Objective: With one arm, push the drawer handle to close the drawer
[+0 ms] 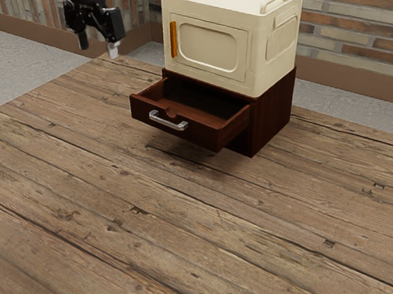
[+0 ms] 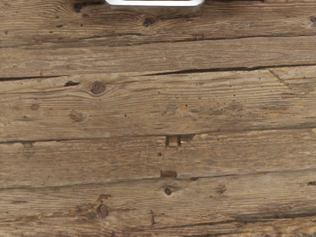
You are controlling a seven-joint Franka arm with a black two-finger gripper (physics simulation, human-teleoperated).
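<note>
In the exterior view, our silver handle (image 1: 168,120) lies lengthwise from between nine and ten to between three and four o'clock, on the open drawer (image 1: 203,135), which juts toward seven from its cabinet (image 1: 271,113). Our tool (image 1: 98,45), spread, hangs between ten and eleven from the handle.

Air is lying between the gripper (image 1: 99,45) and the pale box (image 1: 277,64), giving sideways passage above the table (image 1: 136,239). In front of the handle (image 1: 168,120), a wide approach is stretching over bare planks. The drawer (image 1: 201,135) is jutting from the dark cabinet (image 1: 272,117), blocking any low path across its front. Above the drawer's open top, room is remaining for a descent, while the box is walling off the space behind and its orange grip (image 1: 172,40) is sticking out
</note>
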